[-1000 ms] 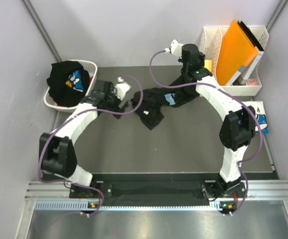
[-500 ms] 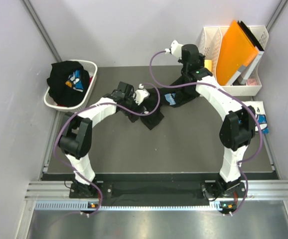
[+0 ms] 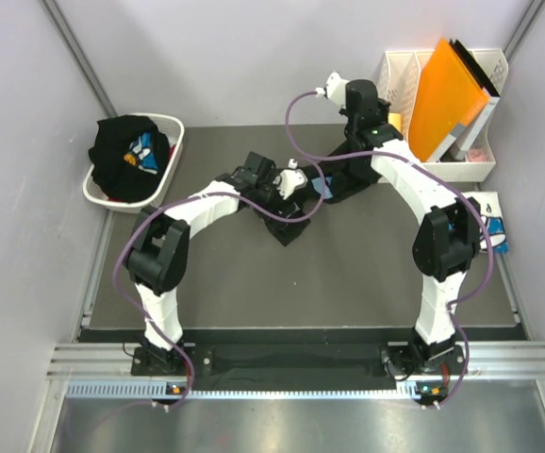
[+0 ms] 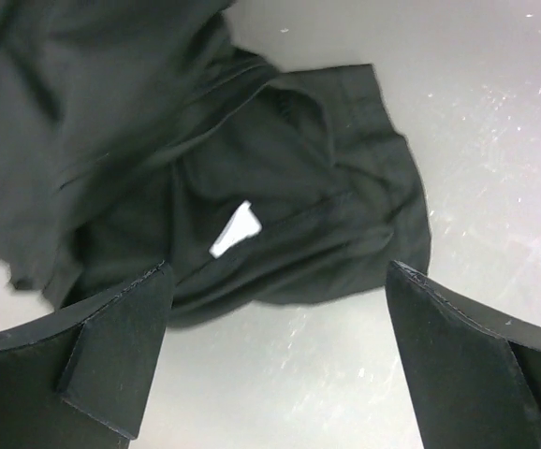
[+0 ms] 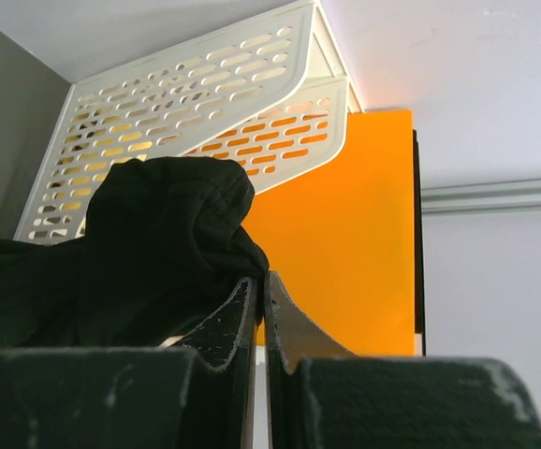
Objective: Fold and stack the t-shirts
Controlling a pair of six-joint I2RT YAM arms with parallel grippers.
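A black t-shirt [image 3: 288, 225] lies stretched in a crumpled strip across the dark table, its far end lifted. My right gripper [image 3: 359, 130] is shut on that end; in the right wrist view the bunched black cloth [image 5: 168, 238] sits pinched at the fingertips [image 5: 261, 281]. My left gripper [image 3: 299, 185] hovers open over the shirt's near end. In the left wrist view its fingers [image 4: 111, 351] straddle bare table just below the black folds and a white label [image 4: 235, 229]. Another black t-shirt with a blue print [image 3: 126, 156] fills the basket. A folded white t-shirt [image 3: 495, 232] lies at the right edge.
The white laundry basket [image 3: 173, 123] stands at the back left. A white file holder [image 3: 397, 71] with an orange folder [image 3: 447, 94] stands at the back right, close behind my right gripper. Grey walls close in on both sides.
My left arm has swung right, from beside the basket to over the shirt's near end, its jaws staying open. The right gripper has kept its hold and barely moved.
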